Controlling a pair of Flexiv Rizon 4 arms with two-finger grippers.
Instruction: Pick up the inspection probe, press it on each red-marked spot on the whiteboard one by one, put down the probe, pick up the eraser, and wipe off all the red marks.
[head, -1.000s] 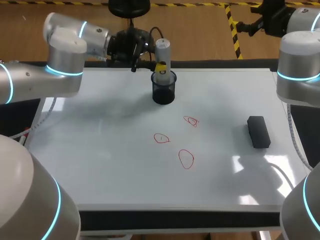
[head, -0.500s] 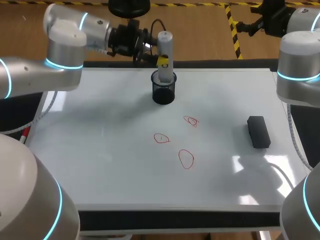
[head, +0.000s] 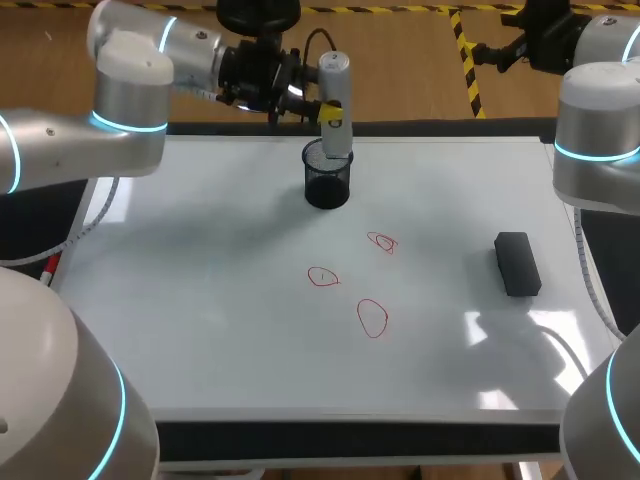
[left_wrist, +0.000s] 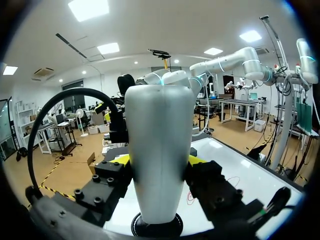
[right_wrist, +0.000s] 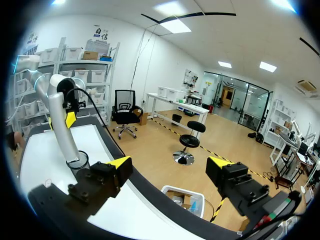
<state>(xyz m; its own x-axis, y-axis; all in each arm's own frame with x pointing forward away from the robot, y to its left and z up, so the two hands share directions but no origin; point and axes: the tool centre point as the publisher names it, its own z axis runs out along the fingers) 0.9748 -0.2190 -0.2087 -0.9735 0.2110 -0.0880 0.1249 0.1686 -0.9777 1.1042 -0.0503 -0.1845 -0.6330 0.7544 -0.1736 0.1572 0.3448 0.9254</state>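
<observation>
**Lifting the probe.** The left gripper (head: 328, 114) is clamped on the silver-grey cylindrical inspection probe (left_wrist: 159, 150). It holds the probe upright, lower end at the mouth of the dark translucent cup (head: 327, 186) near the far edge of the whiteboard (head: 200, 320). Good practice is to lift vertically until the end clears the rim, then carry it to the three red-ringed marks (head: 372, 318) mid-board. The right gripper (right_wrist: 170, 164) has its fingers apart and empty. The black block eraser (head: 517, 264) lies near the right edge.

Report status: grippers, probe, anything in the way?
Left gripper shut on probe, upright, lower end at the cup mouth. Right gripper open, empty. Three red marks uncovered; eraser lies apart.
</observation>
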